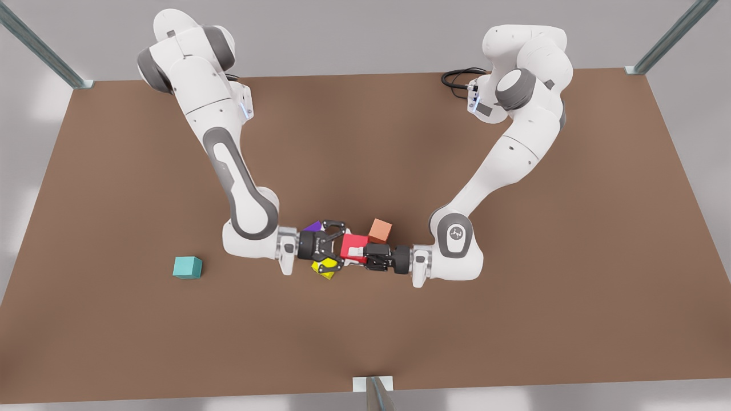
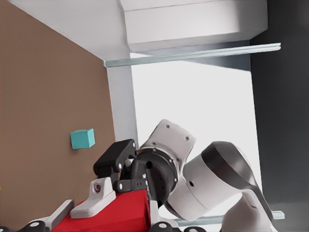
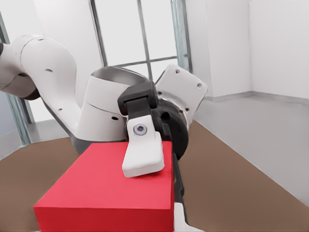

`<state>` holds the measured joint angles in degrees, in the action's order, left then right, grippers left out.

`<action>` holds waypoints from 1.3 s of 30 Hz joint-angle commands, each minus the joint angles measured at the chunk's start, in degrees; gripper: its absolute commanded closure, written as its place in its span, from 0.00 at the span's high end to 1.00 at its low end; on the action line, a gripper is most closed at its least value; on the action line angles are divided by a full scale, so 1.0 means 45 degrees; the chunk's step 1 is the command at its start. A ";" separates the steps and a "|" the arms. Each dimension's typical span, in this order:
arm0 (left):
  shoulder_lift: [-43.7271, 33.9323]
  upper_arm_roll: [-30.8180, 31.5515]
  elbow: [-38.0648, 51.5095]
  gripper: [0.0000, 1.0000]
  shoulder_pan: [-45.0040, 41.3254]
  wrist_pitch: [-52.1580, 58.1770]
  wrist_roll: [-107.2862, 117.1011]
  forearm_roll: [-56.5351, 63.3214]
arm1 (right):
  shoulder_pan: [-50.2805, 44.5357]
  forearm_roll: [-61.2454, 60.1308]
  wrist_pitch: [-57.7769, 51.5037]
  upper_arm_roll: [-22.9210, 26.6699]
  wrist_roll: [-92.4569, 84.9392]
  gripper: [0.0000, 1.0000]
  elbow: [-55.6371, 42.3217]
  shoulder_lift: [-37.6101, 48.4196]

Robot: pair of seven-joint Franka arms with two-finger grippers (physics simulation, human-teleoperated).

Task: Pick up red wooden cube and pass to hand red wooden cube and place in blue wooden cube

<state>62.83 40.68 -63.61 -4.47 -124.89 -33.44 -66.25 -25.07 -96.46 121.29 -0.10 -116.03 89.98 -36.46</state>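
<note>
Above the table point(image 1: 514, 314), the red cube point(image 1: 349, 242) is held clamped by the left gripper point(image 1: 358, 252), in the front view's middle. The right gripper point(image 1: 338, 245) is spread wide just beside it. The teal cube point(image 1: 187, 267) is set well apart.

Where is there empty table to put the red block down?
Bare brown table spreads around the light teal wooden cube and across the front view's right side. The middle is crowded: the purple cube, yellow cube and orange cube sit by the open right gripper and the left gripper, which grips the red wooden cube.
</note>
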 commanded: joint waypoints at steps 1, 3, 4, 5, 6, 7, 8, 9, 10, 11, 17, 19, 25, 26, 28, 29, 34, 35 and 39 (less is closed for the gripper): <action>-0.0017 0.0003 -0.0005 0.63 -0.0023 0.0096 -0.0381 -0.0102 | 0.0045 0.0284 -0.0489 0.0002 0.0139 0.58 -0.0014 0.0036; -0.0017 0.0003 -0.0005 0.63 -0.0004 0.0096 -0.0381 -0.0101 | 0.0123 0.0303 -0.0509 0.0002 0.0159 0.58 -0.0034 0.0095; -0.0017 0.0003 -0.0005 0.63 -0.0004 0.0096 -0.0381 -0.0082 | 0.0142 0.0303 -0.0509 0.0002 0.0159 0.58 -0.0014 0.0095; -0.0017 0.0003 0.0015 0.66 -0.0004 0.0096 -0.0381 -0.0082 | 0.0142 0.0303 -0.0509 0.0002 0.0159 0.58 -0.0014 0.0095; -0.0017 0.0003 -0.0005 0.83 -0.0004 0.0096 -0.0381 -0.0082 | 0.0181 0.0323 -0.0528 0.0002 0.0159 0.58 -0.0014 0.0095; -0.0017 0.0003 -0.0005 0.97 -0.0004 0.0096 -0.0381 -0.0082 | 0.0181 0.0323 -0.0587 0.0002 0.0178 0.58 -0.0014 0.0114; -0.0017 0.0003 -0.0005 1.00 -0.0004 0.0096 -0.0381 -0.0082 | 0.0181 0.0323 -0.0587 0.0002 0.0159 0.58 -0.0014 0.0134; -0.0017 0.0003 -0.0005 1.00 -0.0004 0.0096 -0.0381 -0.0082 | 0.0181 0.0323 -0.0587 0.0002 0.0178 0.58 -0.0034 0.0134; -0.0017 0.0003 -0.0005 1.00 0.0016 0.0096 -0.0361 -0.0082 | 0.0181 0.0323 -0.0587 0.0002 0.0178 0.58 -0.0034 0.0134; -0.0036 0.0003 -0.0005 1.00 0.0016 0.0096 -0.0361 -0.0082 | 0.0181 0.0323 -0.0587 0.0002 0.0198 0.58 -0.0034 0.0134; -0.0095 0.0022 -0.0005 1.00 0.0269 0.0213 -0.0206 -0.0024 | 0.0415 0.0401 -0.0665 0.0041 0.0198 0.58 -0.0014 0.0231; -0.0095 0.0022 -0.0044 1.00 0.0952 0.1187 -0.0089 0.0054 | 0.0747 0.0459 -0.0860 0.0041 0.0178 0.58 0.0064 0.0368; -0.1711 0.0041 0.0287 1.00 0.3960 0.6688 0.6051 0.7788 | 0.2309 0.2585 -0.2285 0.0119 0.0178 0.58 0.0142 0.0427; -0.3082 0.0041 0.0405 1.00 0.3981 0.9176 0.9071 1.3931 | 0.2759 0.3758 -0.2676 0.0139 0.0607 0.58 0.0122 0.0485; -0.4487 0.0257 0.0522 1.00 0.3961 1.0523 0.9151 1.9248 | 0.3364 0.6041 -0.3242 0.0158 0.2420 0.58 -0.0034 0.0797; -0.4861 0.0198 0.1009 1.00 0.3981 1.1381 0.9151 1.9703 | 0.3501 0.7446 -0.3282 0.0216 0.3358 0.58 -0.0015 0.0973; -1.0808 -0.7485 -0.4912 1.00 0.0588 0.8295 0.7179 1.5628 | 0.3541 1.5105 -0.5430 0.1720 0.7561 0.58 -0.1850 0.1110; -1.1267 -0.7771 -0.5142 1.00 0.0543 0.8181 0.7295 1.5465 | 0.3502 1.6082 -0.5430 0.2013 0.7600 0.58 -0.1870 0.1110; -1.0330 -0.7732 -0.3891 1.00 0.0426 0.9002 0.7451 1.5074 | 0.3463 1.9911 -0.5430 0.2189 0.8888 0.59 -0.1929 0.1657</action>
<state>16.33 6.26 -81.30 -2.04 -84.68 -12.51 3.34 -9.45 -19.78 103.00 9.56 -102.10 81.43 -29.49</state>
